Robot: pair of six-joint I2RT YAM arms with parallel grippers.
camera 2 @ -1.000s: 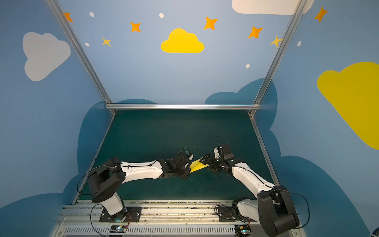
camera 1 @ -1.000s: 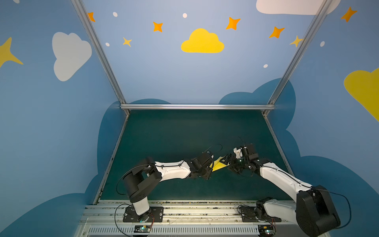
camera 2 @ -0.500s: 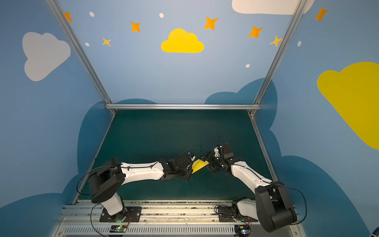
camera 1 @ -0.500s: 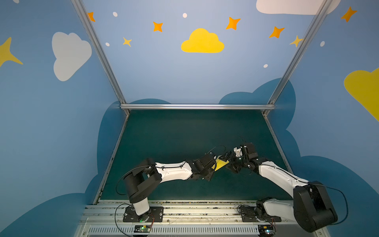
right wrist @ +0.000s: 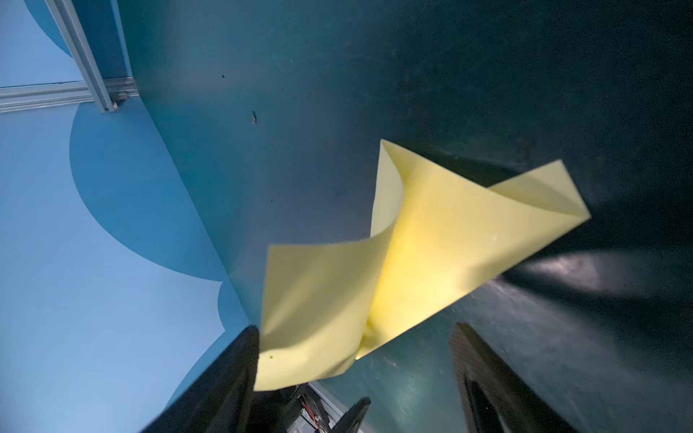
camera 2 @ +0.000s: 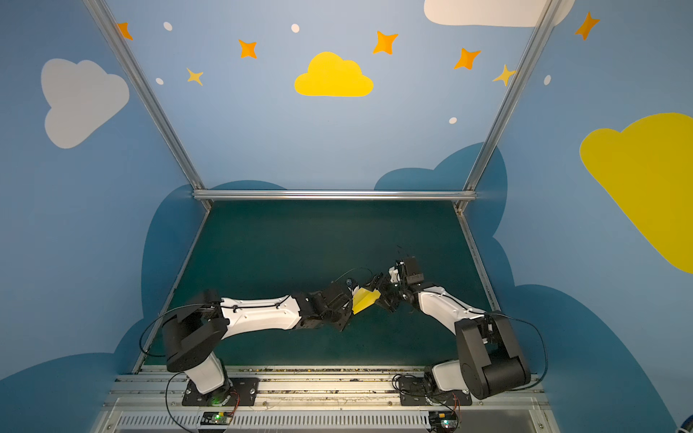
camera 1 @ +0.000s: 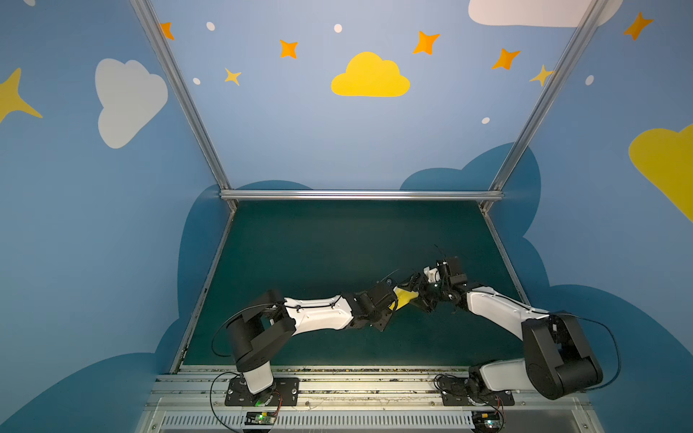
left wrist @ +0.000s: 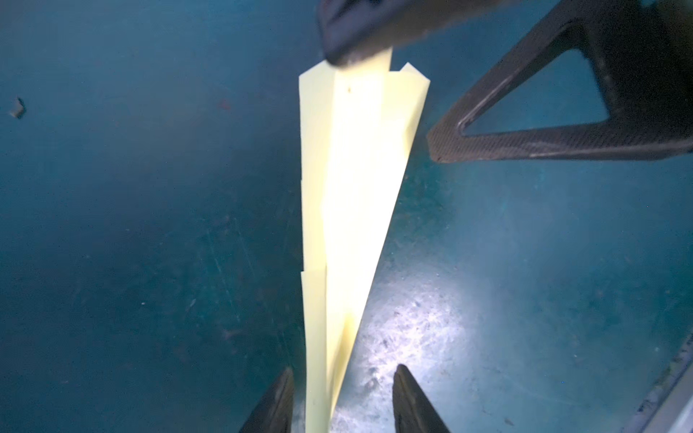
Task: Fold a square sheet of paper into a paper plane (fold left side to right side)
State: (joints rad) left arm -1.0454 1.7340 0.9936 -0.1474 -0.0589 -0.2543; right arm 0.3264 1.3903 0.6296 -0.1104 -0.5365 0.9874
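Note:
The paper plane (camera 1: 404, 298) (camera 2: 364, 298) is a slim pale yellow dart hanging between my two grippers over the middle of the table. In the left wrist view the paper plane (left wrist: 352, 187) runs lengthwise, and its narrow end lies between the fingers of my left gripper (left wrist: 343, 375). That gripper is open, with a gap on each side of the paper. My right gripper (right wrist: 356, 328) is open wide. The plane's broad curled tail (right wrist: 450, 232) leans on one of its fingers (right wrist: 232, 367); the other finger stands well clear.
The dark green table mat (camera 1: 337, 243) is bounded by aluminium rails (camera 1: 360, 195) and blue painted walls at the back and sides. Both arm bases sit on the front rail (camera 1: 356, 386). A small scrap (left wrist: 17, 108) lies on the mat.
My left gripper was shut on the plane's narrow end and its jaws have come apart. The grippers and the plane have stayed in nearly the same place.

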